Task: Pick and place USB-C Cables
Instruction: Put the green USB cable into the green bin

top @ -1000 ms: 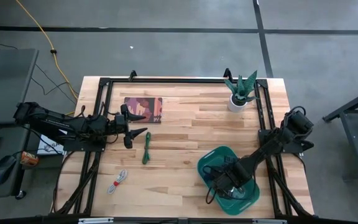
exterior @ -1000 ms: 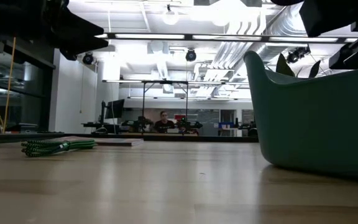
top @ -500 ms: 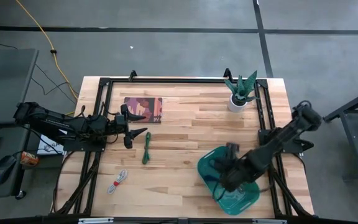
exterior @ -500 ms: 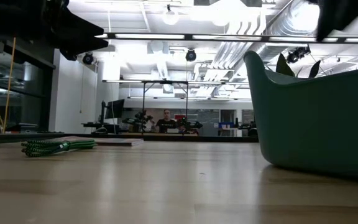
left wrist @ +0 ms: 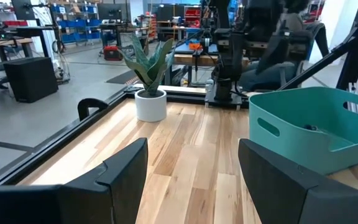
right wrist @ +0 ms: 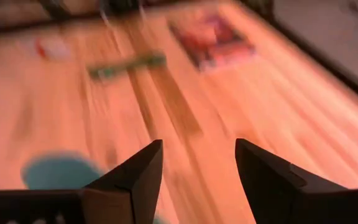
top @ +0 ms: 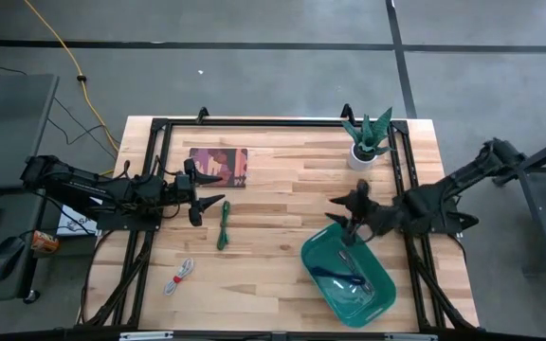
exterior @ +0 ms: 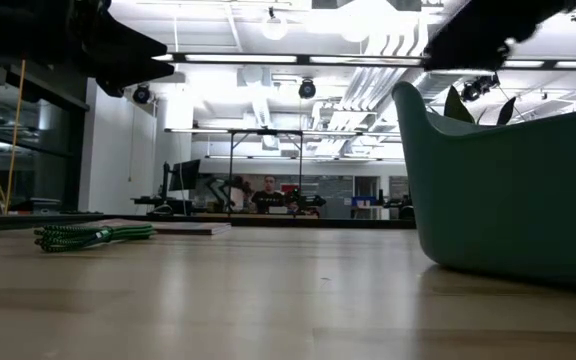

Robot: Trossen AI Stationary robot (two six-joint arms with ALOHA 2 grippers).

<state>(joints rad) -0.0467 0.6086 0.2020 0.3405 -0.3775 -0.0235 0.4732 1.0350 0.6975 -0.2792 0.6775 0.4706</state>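
Tub point(top: 349, 284), teal, sits just below the right gripper point(top: 349, 224), which hangs empty with its fingers spread above the rim's far edge, likely because a drop there has been made: two cables, a purple cable point(top: 335, 273) and a paler silver-grey cable point(top: 353, 268), lie inside. The left gripper point(top: 209, 190) waits with fingers apart and empty at the table's left side, near the picture card point(top: 219, 167). The green cable point(top: 224, 225) lies just beside it, toward the table's middle, so it looks the next pick. The white-and-red cable point(top: 181, 276) lies farther out, toward the near-left corner.
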